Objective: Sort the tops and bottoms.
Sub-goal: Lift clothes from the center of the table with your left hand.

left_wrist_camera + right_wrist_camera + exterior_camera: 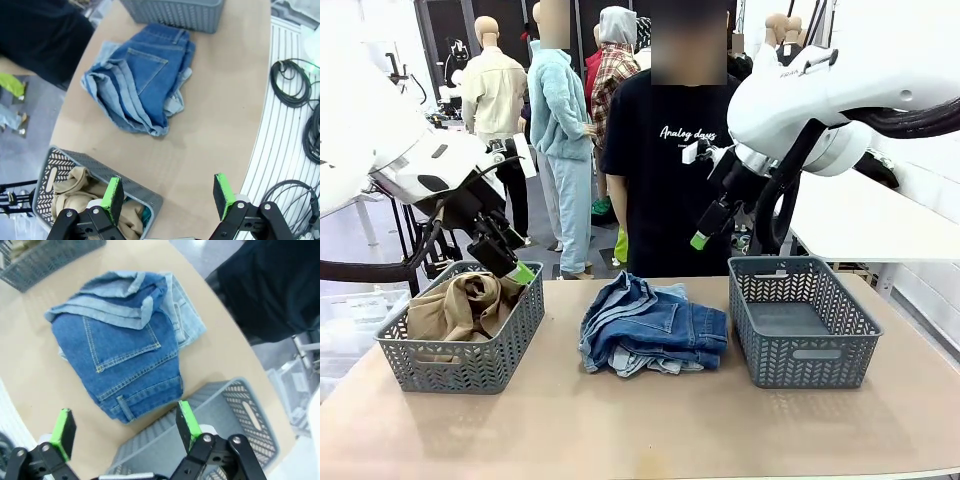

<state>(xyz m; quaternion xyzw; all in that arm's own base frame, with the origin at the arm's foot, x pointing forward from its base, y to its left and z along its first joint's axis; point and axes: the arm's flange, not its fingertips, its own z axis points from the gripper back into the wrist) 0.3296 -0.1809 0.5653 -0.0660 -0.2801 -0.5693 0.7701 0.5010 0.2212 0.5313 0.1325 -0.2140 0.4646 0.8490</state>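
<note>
The bottoms [655, 330] lie folded in a pile at the table's middle, darker blue denim [125, 345] over pale washed denim [187, 322]; the pile [140, 80] is also in the left wrist view. A tan top [460, 305] lies crumpled in the left basket [470, 365], with a bit of teal cloth [145, 214] beside it. My left gripper [510, 262] hangs open high above that basket's near right side, nothing between its pads [114, 199]. My right gripper [708, 228] hovers open, high above the gap between the denim and the right basket [800, 352], holding nothing.
The right basket [235, 412] has nothing in it. A person in a black T-shirt [670, 170] stands at the table's far edge, behind the denim. Cables [295, 90] lie on the ribbed surface off the table's near side.
</note>
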